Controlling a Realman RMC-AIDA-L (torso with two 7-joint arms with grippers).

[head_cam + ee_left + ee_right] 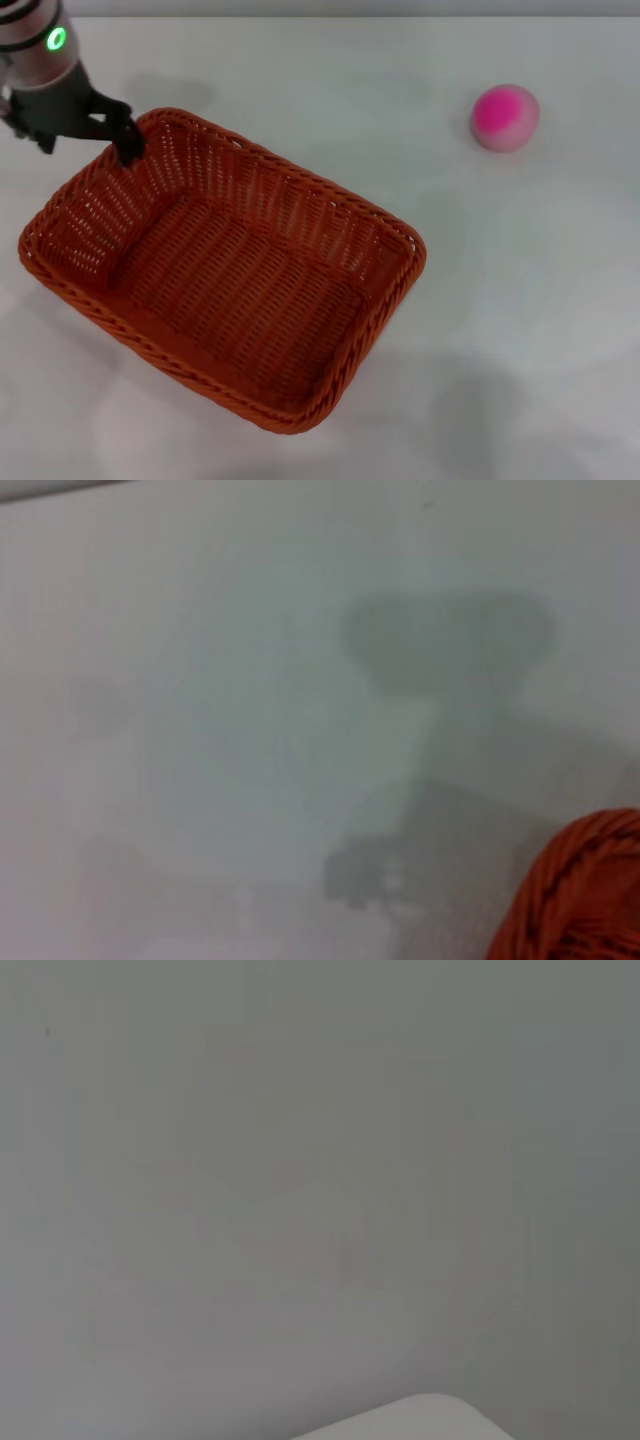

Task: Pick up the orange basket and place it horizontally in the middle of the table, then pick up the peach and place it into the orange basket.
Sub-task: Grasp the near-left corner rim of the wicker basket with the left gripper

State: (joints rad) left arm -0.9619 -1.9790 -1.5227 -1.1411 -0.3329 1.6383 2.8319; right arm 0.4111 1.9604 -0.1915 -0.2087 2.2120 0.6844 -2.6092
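- Head view showed the orange basket lying on the white table, on the left half of it and turned at an angle, not yet square to the table edge.
- The left gripper was at the far left corner of the basket, at the braided rim. One dark finger hung over the rim on the inner side. It looked open, with the other finger to the left, outside the basket, so it did not seem clamped.
- In the left wrist view only a small orange part of the basket was seen at the side, together with a shadow on the table.
- The peach rested alone on the far right side of the table, well apart from the basket.
- The right gripper was not seen in any view; the right wrist view showed only a plain grey surface and a pale rounded corner of something at the bottom edge.
- In my judgement the basket is light and rather stiff, but the weave can bend a little, and held by one corner it may swing or tilt. The thick rim is the good place to hold.
- The peach seems round and smooth, so it may roll; it should be taken across its middle, with gentle force.
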